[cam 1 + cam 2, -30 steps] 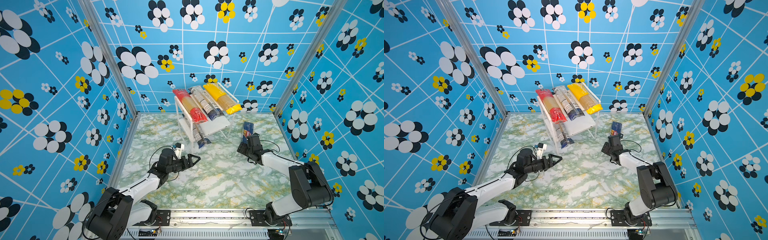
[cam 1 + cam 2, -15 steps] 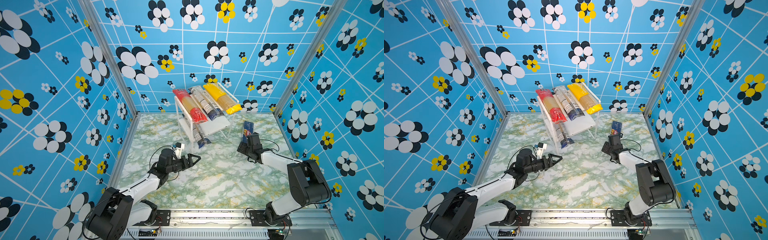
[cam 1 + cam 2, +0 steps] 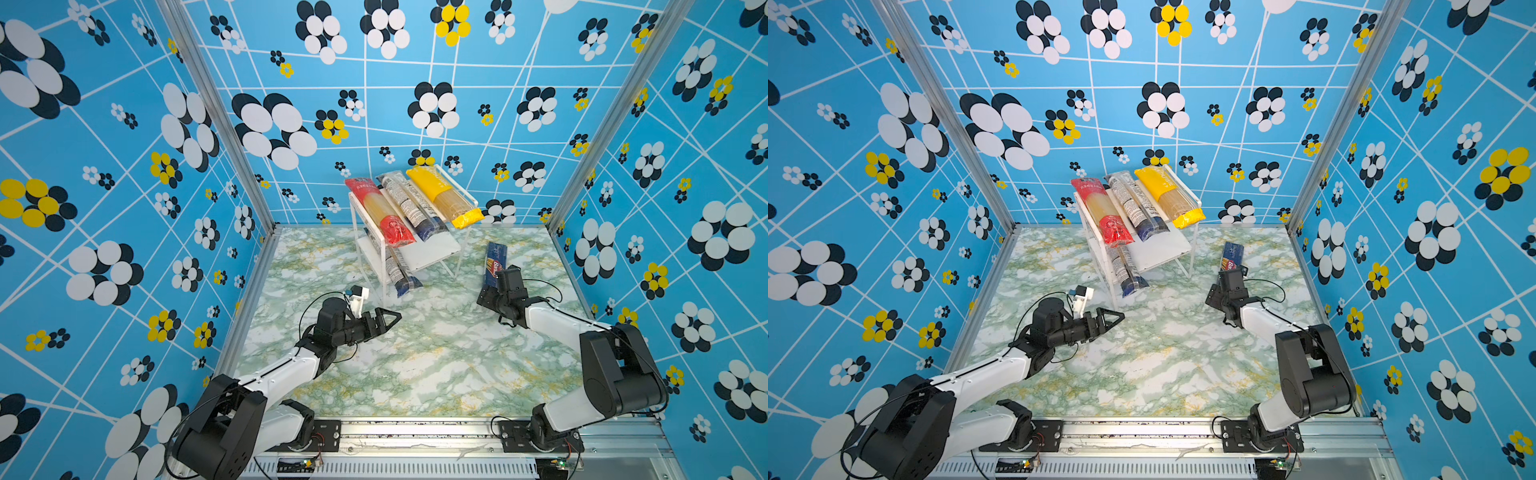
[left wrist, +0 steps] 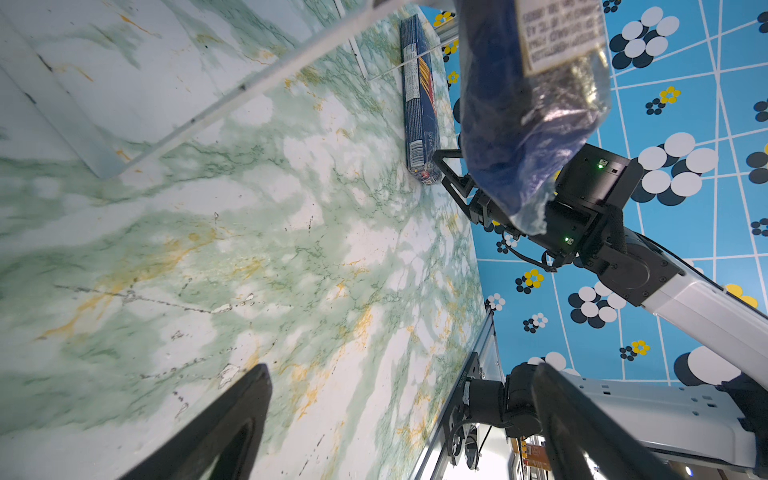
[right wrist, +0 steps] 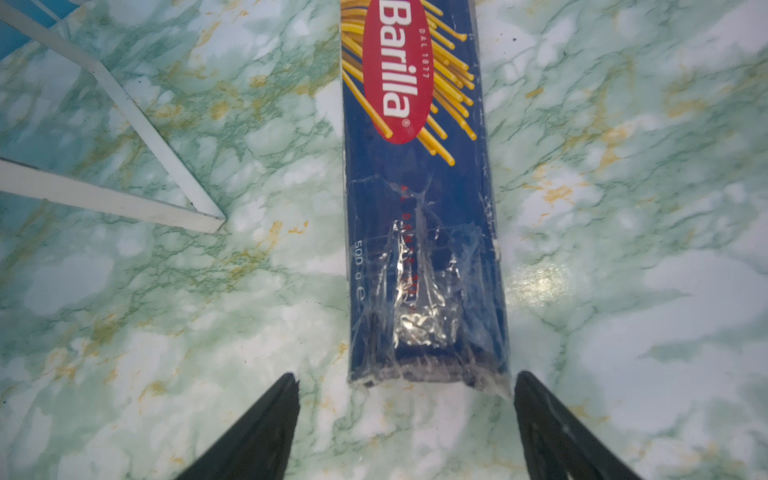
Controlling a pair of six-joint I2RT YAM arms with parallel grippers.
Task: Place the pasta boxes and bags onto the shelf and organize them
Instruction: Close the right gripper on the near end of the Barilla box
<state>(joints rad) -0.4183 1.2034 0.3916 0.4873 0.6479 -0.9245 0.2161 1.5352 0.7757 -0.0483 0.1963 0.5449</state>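
Blue walls point(image 3: 124, 199) had white grid lines, black-white and yellow flower prints. Green-white marble floor point(image 3: 436, 365) had yellow veins. Aluminium posts point(image 3: 219, 120) stood at back corners. Metal rail point(image 3: 415, 428) ran along front.

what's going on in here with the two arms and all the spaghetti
Spaghetti packs are being loaded onto a small shelf. A red-ended pack, a see-through pack and a yellow pack lie on its top board; a second see-through pack is on the lower board. The navy Barilla box lies on the table, and the right gripper is open at its near end, not gripping. The left gripper is open and empty near the shelf's front.
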